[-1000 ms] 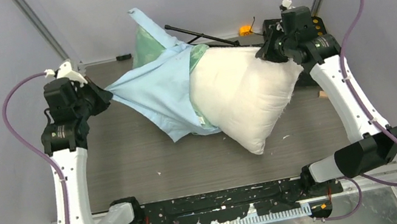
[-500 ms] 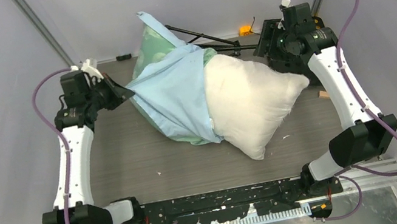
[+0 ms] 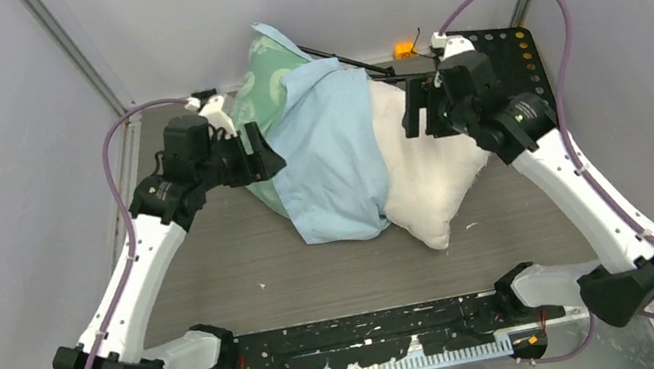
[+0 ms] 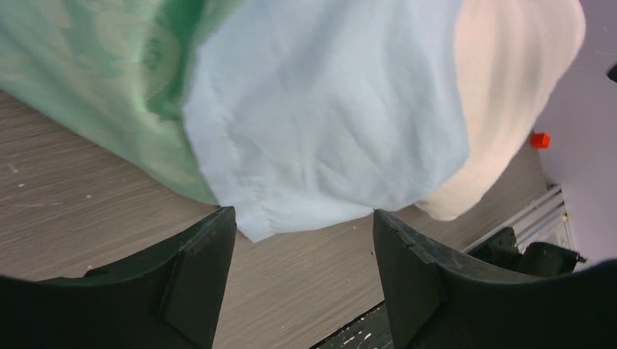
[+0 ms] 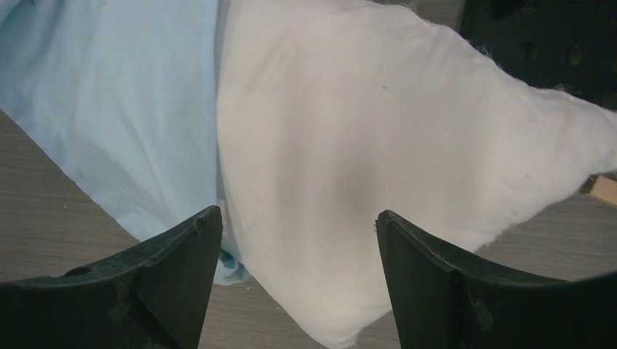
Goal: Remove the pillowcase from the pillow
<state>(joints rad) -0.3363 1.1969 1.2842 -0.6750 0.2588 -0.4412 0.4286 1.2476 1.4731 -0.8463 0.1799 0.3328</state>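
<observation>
The left gripper (image 3: 260, 159) is spread wide with nothing in it, just beside the pillowcase (image 3: 334, 158). The right gripper (image 3: 416, 114) is also spread and free, above the pillow (image 3: 432, 181). The case lies mid-table (image 3: 215, 265), blue face up with a mint fold at its far left, covering the pillow's left half. A second ago the case was stretched rightward from the left gripper and more pillow was showing. Both arms have since swung inward.
</observation>
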